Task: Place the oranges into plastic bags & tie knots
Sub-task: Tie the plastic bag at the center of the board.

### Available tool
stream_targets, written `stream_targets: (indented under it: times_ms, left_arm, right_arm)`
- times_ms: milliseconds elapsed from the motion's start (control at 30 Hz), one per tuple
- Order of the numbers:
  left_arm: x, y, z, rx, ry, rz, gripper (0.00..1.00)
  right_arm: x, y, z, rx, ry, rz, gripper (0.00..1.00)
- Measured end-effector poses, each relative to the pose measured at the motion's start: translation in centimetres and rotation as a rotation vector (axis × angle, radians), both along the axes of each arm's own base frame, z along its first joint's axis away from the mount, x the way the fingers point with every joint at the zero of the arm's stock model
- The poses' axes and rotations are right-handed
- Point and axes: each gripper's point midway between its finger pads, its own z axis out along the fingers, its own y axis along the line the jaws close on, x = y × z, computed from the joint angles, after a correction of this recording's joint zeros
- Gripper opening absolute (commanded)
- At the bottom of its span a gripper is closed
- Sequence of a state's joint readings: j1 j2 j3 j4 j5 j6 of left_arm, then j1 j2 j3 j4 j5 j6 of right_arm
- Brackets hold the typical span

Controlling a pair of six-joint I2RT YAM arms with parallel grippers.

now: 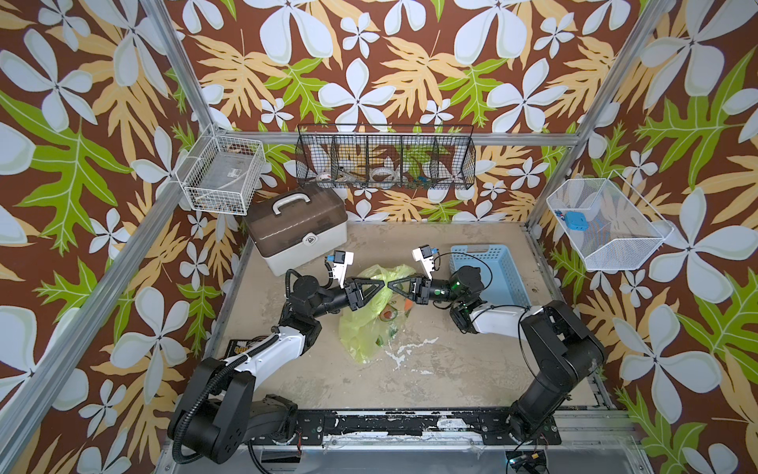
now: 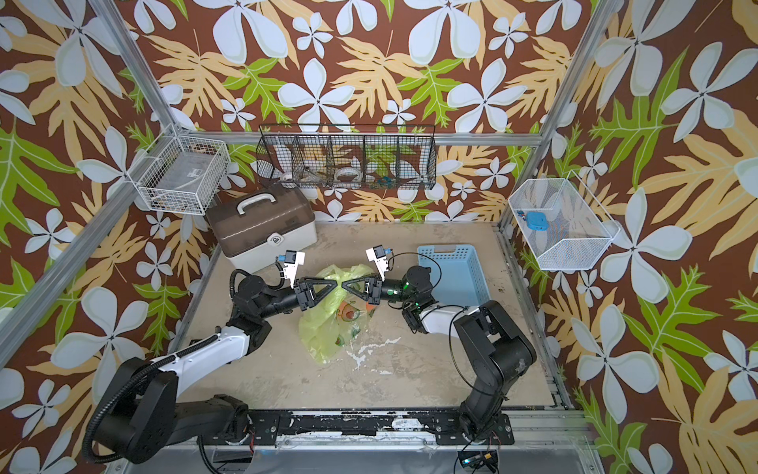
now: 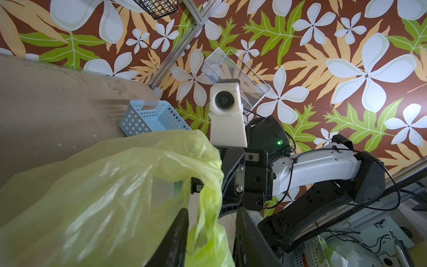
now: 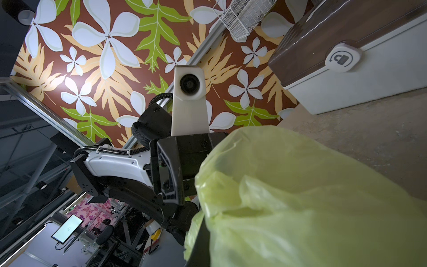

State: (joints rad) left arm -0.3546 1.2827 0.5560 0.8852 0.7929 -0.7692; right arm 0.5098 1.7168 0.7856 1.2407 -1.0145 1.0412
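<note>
The plastic bag (image 1: pixel 366 330) lies crumpled in the middle of the counter (image 1: pixel 459 369), its upper part raised to where the two hands meet tip to tip above it. The left hand (image 1: pixel 380 286) is spread: in the left wrist view its fingers (image 3: pixel 181 228) stand apart, with a twisted strand of the bag hanging between them. The right hand (image 1: pixel 392 286) is pressed together on gathered plastic at its tip. An orange (image 1: pixel 407 305) shows through the bag just beside the right hand, under its near side.
</note>
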Motion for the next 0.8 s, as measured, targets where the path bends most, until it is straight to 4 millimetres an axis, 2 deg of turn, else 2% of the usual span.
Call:
stream_targets:
  times_ms: [167,200,233,267,300,333,400,467,600,700,800]
  left_arm:
    - [0.3,0.1,0.0,-0.001,0.000,0.015,0.26]
    - [0.4,0.2,0.0,-0.002,0.000,0.024,0.21]
    - [0.4,0.2,0.1,-0.005,0.001,0.028,0.08]
    - [0.5,0.3,0.2,-0.011,0.006,0.034,0.00]
    - [0.5,0.4,0.3,-0.014,0.000,0.041,0.00]
    - [0.5,0.5,0.5,-0.016,-0.008,0.049,0.00]
    - [0.5,0.6,0.6,-0.022,-0.013,0.060,0.00]
    - [0.7,0.8,0.7,-0.031,-0.018,0.080,0.00]
    - [1.2,1.2,1.1,-0.057,-0.017,0.113,0.00]
    - [2.0,1.2,0.4,-0.058,0.017,0.135,0.00]
    - [2.8,1.2,-0.6,-0.043,0.052,0.154,0.00]
  right_arm:
    - [0.0,0.0,0.0,0.000,-0.001,0.000,0.00]
    - [0.0,0.0,0.0,-0.001,-0.001,-0.001,0.00]
    - [0.0,0.0,-0.1,-0.002,0.001,-0.001,0.00]
    - [0.0,0.0,-0.1,-0.002,0.001,-0.001,0.00]
    - [0.0,0.0,-0.1,-0.003,0.002,-0.001,0.00]
    - [0.0,0.0,-0.1,-0.003,0.002,-0.001,0.05]
    - [0.0,0.0,-0.1,-0.004,0.003,-0.002,0.30]
    - [-0.3,-0.2,0.0,-0.008,0.009,-0.003,0.37]
    - [-1.8,-1.6,0.7,-0.020,-0.008,-0.054,0.37]
    - [-2.2,-2.5,-0.9,-0.068,0.022,-0.116,0.34]
    - [-1.0,-2.3,-2.8,-0.140,0.070,-0.191,0.29]
